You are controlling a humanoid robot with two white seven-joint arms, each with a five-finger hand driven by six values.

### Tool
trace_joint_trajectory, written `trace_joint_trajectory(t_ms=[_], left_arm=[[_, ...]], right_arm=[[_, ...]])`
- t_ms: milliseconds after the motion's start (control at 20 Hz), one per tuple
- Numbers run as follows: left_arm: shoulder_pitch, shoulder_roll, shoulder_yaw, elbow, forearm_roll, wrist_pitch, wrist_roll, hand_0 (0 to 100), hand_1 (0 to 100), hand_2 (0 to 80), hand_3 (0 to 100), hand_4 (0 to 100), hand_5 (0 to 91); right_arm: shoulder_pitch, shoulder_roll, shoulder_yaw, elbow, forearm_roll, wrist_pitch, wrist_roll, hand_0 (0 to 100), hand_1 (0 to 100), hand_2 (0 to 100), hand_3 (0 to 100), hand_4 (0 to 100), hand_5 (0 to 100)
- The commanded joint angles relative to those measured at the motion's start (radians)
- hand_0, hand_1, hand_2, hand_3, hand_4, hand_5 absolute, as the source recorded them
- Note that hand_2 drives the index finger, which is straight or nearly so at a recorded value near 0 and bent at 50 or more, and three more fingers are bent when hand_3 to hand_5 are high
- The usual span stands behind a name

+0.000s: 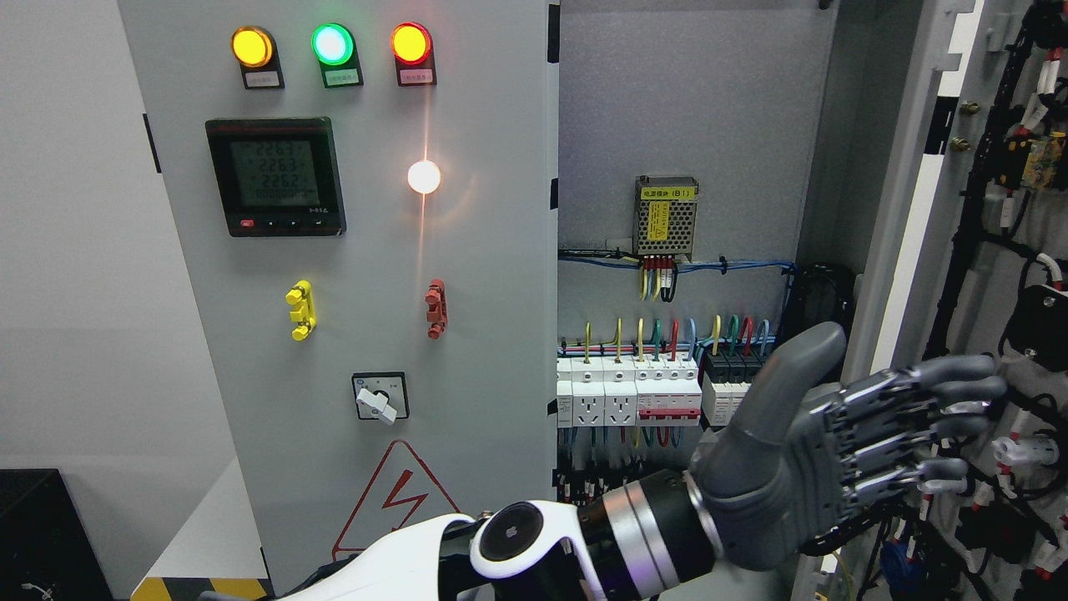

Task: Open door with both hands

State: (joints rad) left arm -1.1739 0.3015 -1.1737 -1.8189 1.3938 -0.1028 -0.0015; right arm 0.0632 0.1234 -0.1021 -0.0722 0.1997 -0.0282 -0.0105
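Note:
The electrical cabinet's left door (467, 250) is closed and carries lamps, a meter and a rotary switch. Its right door (897, 275) is swung open to the right, its inner face lined with black wiring (976, 209). My left arm (534, 534) enters at the bottom left of the middle and reaches across. My left hand (884, 409) has its thumb up and its fingers (959, 392) stretched rightward past the open door's edge, held in the air in front of the inner face without clasping anything. No right arm shows.
Inside the open cabinet (684, 100) sit a power supply (666, 215), a row of breakers and sockets (634, 392) and coloured wires. A black box (37, 534) stands at the lower left, by a white wall.

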Motion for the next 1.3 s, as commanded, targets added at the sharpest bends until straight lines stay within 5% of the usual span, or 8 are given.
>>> trace_joint_trajectory(t_ms=[0, 401, 851, 1252], left_arm=[[0.149, 0.280, 0.034, -0.146, -0.003, -0.001, -0.002, 0, 0, 0.0, 0, 0, 0.0], [0.434, 0.395, 0.110, -0.142, -0.094, -0.005, 0.000, 0, 0, 0.0, 0, 0, 0.0], [0.859, 0.393, 0.238, -0.019, -0.305, 0.005, -0.005, 0, 0, 0.0, 0, 0, 0.0], [1.131, 0.349, 0.342, 0.169, -0.365, -0.001, -0.011, 0, 0, 0.0, 0, 0, 0.0]], right_arm=[[0.001, -0.001, 0.001, 0.000, 0.000, 0.001, 0.000, 19, 0, 0, 0, 0, 0], [0.001, -0.001, -0.001, 0.000, 0.000, 0.001, 0.000, 19, 0, 0, 0, 0, 0], [0.001, -0.001, 0.001, 0.000, 0.001, 0.001, 0.000, 19, 0, 0, 0, 0, 0], [0.000, 0.001, -0.001, 0.000, 0.001, 0.002, 0.000, 19, 0, 0, 0, 0, 0]])
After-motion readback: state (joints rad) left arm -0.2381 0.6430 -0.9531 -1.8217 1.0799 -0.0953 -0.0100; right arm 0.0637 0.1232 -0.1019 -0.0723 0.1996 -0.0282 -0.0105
